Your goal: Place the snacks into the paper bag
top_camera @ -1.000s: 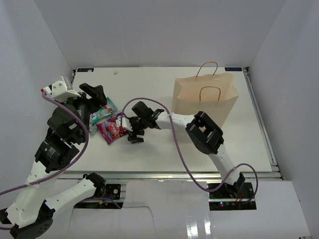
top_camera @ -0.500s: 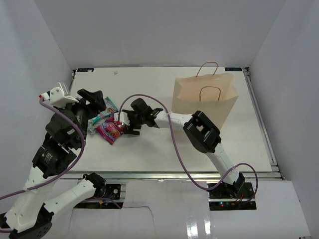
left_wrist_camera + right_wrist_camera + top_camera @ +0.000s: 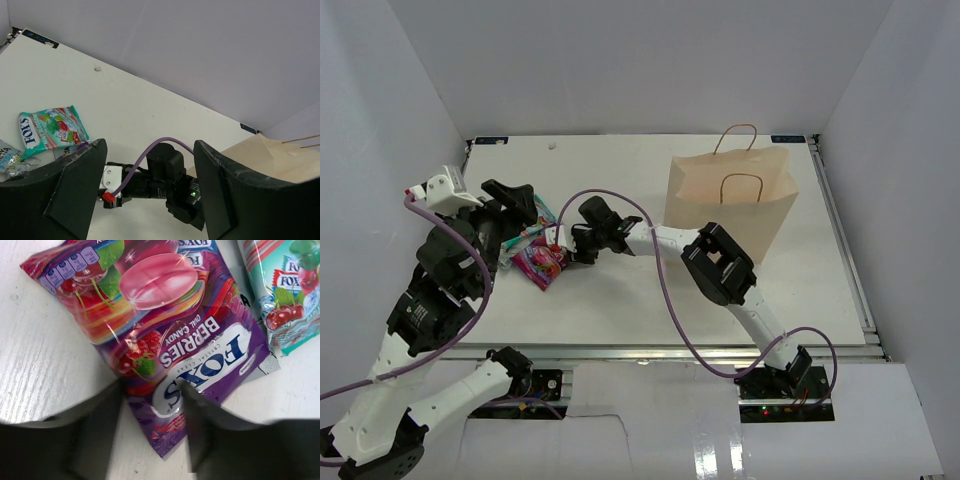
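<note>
The purple snack packet [image 3: 542, 262] [image 3: 165, 340] lies flat at the table's left. My right gripper [image 3: 563, 252] [image 3: 150, 387] is low over its near end, open, one finger at the packet's front right edge and the other lying on its face. A teal packet [image 3: 527, 231] [image 3: 50, 127] [image 3: 290, 285] lies just beyond, with a silvery one [image 3: 7, 157] beside it. My left gripper [image 3: 520, 200] [image 3: 150, 145] hovers open and empty above these packets. The paper bag [image 3: 730, 200] [image 3: 270, 155] stands upright at the back right, mouth open.
White walls close in the table on the left, back and right. The right arm's purple cable [image 3: 620, 200] loops above the table's middle. A small speck [image 3: 552, 146] lies near the back edge.
My right gripper has slid left onto the purple packet and its fingers have drawn closer together. The left gripper has shifted slightly and stayed open.
</note>
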You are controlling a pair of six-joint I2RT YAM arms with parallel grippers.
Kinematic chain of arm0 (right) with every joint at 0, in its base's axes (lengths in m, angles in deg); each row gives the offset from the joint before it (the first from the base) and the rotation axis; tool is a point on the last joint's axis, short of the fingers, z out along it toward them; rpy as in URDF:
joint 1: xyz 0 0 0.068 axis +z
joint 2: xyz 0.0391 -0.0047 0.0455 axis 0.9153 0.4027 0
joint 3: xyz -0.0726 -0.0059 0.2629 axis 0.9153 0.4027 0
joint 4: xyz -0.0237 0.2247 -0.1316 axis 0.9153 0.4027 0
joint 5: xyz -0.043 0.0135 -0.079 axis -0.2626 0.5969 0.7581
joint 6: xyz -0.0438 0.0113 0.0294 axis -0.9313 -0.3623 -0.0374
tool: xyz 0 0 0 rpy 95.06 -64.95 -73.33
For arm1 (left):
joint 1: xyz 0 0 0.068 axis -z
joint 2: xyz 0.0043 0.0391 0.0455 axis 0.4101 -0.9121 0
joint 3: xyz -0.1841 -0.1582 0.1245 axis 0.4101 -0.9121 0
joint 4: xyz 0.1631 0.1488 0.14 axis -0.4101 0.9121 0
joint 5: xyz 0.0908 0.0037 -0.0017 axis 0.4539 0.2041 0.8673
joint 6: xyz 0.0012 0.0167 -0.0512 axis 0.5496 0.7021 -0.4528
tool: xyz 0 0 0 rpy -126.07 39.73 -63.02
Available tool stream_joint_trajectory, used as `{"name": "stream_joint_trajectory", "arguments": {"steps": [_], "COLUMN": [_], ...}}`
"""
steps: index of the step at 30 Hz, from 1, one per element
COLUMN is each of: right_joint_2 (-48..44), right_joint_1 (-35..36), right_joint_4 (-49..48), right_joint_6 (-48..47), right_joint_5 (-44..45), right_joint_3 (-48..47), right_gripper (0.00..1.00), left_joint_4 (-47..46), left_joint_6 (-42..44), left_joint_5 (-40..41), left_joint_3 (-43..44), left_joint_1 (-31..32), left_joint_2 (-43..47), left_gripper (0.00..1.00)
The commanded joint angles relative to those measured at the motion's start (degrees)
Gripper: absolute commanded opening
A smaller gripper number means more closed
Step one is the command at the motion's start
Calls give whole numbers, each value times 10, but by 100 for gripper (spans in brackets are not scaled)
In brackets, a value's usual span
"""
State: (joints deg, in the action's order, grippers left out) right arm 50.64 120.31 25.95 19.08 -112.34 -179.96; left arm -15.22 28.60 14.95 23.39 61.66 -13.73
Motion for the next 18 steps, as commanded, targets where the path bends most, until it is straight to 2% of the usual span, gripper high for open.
{"name": "stream_joint_trajectory", "arguments": {"steps": [1,4,10,18], "right_joint_2": [21,18,0,-96], "right_joint_1": [0,0,-4,-12], "right_joint_4": [45,71,86,86], "right_joint_6": [4,1,7,26], "right_joint_5": [-10,-12,-19,-111], "right_joint_3": [-26,-24,-7,5], "right_gripper": [48,34,19,9], "left_joint_4": [10,9,9,0], "left_joint_6": [-10,-9,-12,-22], "left_joint_5": [-20,-25,-33,-47], "left_joint_3": [7,13,9,-6], "left_joint_1": [-1,-1,-1,-1], "left_joint_2": [-7,-14,-15,4], "left_gripper": [81,81,81,81]}}
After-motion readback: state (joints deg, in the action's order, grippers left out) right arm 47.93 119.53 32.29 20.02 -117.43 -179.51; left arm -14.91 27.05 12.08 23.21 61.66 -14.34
